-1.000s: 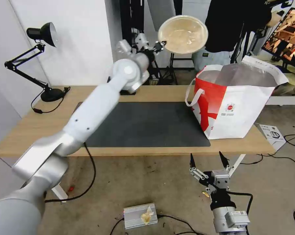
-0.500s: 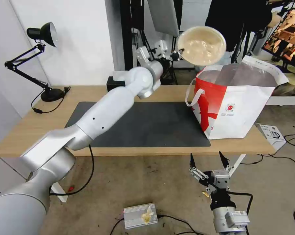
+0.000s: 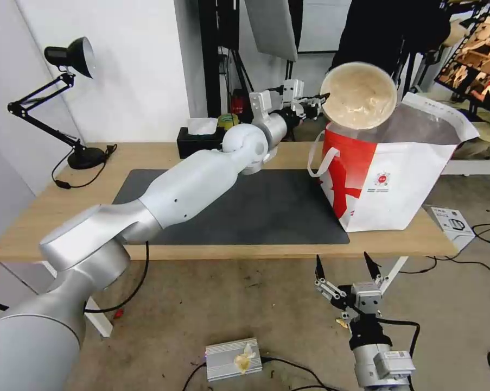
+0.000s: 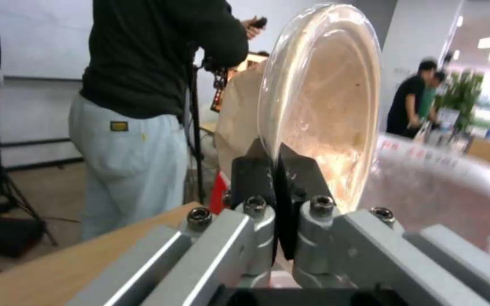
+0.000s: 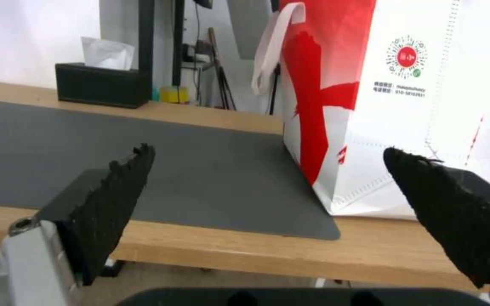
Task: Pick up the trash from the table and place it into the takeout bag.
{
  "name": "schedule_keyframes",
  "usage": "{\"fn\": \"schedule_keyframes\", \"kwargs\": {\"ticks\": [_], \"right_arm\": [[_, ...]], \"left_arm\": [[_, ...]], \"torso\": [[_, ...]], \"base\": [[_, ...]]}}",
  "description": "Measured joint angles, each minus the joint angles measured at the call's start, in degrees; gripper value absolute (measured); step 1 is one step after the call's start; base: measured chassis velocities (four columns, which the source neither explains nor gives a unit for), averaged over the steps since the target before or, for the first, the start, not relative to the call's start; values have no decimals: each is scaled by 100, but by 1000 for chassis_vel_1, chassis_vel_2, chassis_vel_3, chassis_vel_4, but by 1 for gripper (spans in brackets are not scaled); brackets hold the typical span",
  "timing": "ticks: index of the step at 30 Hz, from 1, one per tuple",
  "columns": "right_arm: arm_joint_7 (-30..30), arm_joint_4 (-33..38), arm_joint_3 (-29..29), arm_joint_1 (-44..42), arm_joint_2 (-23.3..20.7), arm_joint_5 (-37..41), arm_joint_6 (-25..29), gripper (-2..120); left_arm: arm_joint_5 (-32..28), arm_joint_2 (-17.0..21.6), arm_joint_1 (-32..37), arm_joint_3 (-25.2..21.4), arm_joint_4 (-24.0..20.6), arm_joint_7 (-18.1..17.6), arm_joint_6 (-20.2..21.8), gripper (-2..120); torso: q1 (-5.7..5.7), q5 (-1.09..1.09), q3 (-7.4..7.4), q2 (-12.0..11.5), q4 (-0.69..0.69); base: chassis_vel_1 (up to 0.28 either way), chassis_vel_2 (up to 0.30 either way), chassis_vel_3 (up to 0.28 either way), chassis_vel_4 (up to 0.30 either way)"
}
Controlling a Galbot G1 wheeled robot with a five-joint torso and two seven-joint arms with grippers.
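My left gripper is shut on the rim of the shallow beige pulp bowl, a piece of the trash. The bowl is tipped on edge in the air just above the left rim of the takeout bag's open top. In the left wrist view the fingers pinch the bowl at its edge, under a clear lid. The white and red bag stands at the right end of the table, partly on the dark mat. My right gripper is held open in front of the table's front edge, a little higher than the table top, facing the bag.
A black tissue box sits at the table's back edge, and a black desk lamp stands at the far left. On the floor lie a silver device, cables and a small white box. A person stands behind the table.
My left arm has swung to the right and lowered, carrying the bowl from high above the table's middle to just over the bag's opening. The right arm has stayed still.
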Motion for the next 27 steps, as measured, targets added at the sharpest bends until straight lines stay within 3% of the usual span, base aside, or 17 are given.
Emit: {"fn": "schedule_keyframes", "kwargs": {"ticks": [18, 27], "right_arm": [[0, 0, 0, 0, 0, 0, 0, 100], [0, 0, 0, 0, 0, 0, 0, 100]], "left_arm": [[1334, -115, -360, 573, 679, 324, -271, 0], [1747, -160, -504, 723, 895, 822, -413, 0]], "torso": [[0, 0, 0, 1, 1], [0, -1, 0, 1, 1]], "base": [[0, 0, 0, 0], [0, 0, 0, 0]]}}
